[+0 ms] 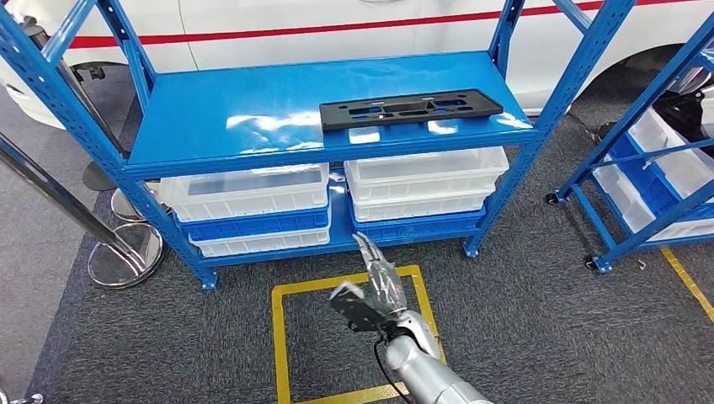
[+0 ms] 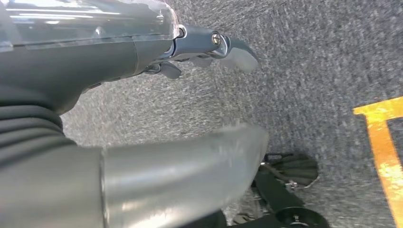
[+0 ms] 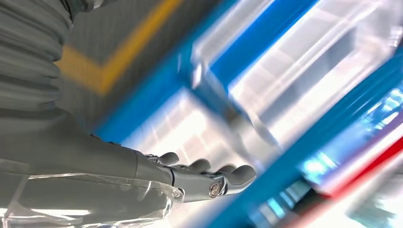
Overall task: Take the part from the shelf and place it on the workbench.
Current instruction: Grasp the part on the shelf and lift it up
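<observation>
One part (image 1: 411,109) to move, and nothing is done yet as far as I can judge: it sits untouched on the top deck of the blue shelf (image 1: 253,118), toward the right end, near the front edge. It's a flat black plastic plate, long and narrow, with several slots and cut-outs through it, lying flat. Looks rigid and light; thin profile means I'd probably have to get fingers under an edge or pinch across the width.

My right hand (image 1: 375,290) is raised in front of me over the yellow floor square (image 1: 282,337), well below and short of the part, fingers extended and apart, holding nothing. The right wrist view is motion-blurred; I make out blue shelf framing and clear bins (image 1: 244,192), fingers loosely bent, empty.

My left hand (image 2: 209,47) hangs over grey carpet, nothing in it; fingers look slightly curled, but I can't tell for sure whether it's open or closed.

Left to do: the reach up, the grasp, the lift, the carry to the workbench, the set-down. So basically everything.
</observation>
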Robot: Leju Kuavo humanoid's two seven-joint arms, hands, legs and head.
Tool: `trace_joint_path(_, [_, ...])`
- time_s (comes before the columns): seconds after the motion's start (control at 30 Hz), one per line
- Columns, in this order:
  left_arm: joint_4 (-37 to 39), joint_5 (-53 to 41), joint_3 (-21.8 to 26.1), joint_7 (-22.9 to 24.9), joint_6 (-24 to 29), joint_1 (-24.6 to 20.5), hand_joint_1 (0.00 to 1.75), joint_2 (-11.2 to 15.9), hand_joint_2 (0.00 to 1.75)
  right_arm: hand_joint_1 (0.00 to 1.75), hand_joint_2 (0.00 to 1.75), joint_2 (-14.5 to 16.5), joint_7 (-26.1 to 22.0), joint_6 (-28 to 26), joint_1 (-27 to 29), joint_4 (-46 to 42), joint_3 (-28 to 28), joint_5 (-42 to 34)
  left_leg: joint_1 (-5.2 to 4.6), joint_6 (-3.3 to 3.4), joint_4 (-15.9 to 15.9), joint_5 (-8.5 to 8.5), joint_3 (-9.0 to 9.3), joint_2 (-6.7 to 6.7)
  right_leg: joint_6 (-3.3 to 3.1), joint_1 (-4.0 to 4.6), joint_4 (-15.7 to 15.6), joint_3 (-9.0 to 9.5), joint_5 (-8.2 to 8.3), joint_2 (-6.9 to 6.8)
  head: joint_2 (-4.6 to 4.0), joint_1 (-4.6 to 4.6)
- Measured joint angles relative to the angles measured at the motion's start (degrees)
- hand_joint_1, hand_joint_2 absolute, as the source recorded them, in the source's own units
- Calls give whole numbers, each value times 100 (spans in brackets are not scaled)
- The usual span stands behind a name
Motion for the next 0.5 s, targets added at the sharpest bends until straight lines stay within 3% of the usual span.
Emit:
trace_joint_path(0.07, [0,-50,-15,31,-9,-20,0,-4,0,0,175,36,251,-390,-95,-60,445,569,-3,-30,21,-27,11,-8,-41,4,-705,317,408,-5,0,-1])
trace_joint_path(0.13, [0,-66,-24,56,-15,-58,0,-5,0,0,175,76,349,-480,-162,-108,759,718,-22,-79,56,-48,-11,-12,-99,29,-1260,548,585,-9,0,-3])
trace_joint_path(0.23, [0,-100,-33,72,-25,-86,0,-7,0,0,175,98,577,-515,-169,-205,997,1064,-25,-173,55,-51,-40,-13,-188,48,-1388,573,582,0,0,-3])
trace_joint_path(0.3, [0,-204,-66,66,-67,-108,0,-8,0,0,175,88,1260,-540,-98,-512,1044,2139,-7,-231,219,-184,-103,-15,-260,31,-1448,604,607,1,0,-3])
trace_joint_path(0.4, [0,-339,-149,37,-169,-189,0,-8,0,0,175,-14,2548,-563,-18,-1057,1180,4744,10,-293,1186,-657,-549,-18,-317,27,-1473,622,617,-6,0,-4])
trace_joint_path(0.43, [0,-354,-171,23,-199,-215,0,-10,0,0,175,-73,2815,-565,6,-1179,1265,5249,13,-306,1492,-742,-704,-17,-321,32,-1468,621,614,-9,0,-4])
trace_joint_path(0.47, [0,-367,-190,12,-231,-235,0,-11,0,0,175,-139,3038,-567,36,-1297,1346,5488,15,-313,1628,-722,-782,-17,-323,35,-1460,622,609,-9,0,-4])
trace_joint_path(0.5, [0,-379,-205,5,-266,-249,0,-13,0,0,175,-205,3245,-569,67,-1421,1424,5508,17,-313,1546,-597,-759,-16,-322,37,-1450,623,603,-5,0,-4])
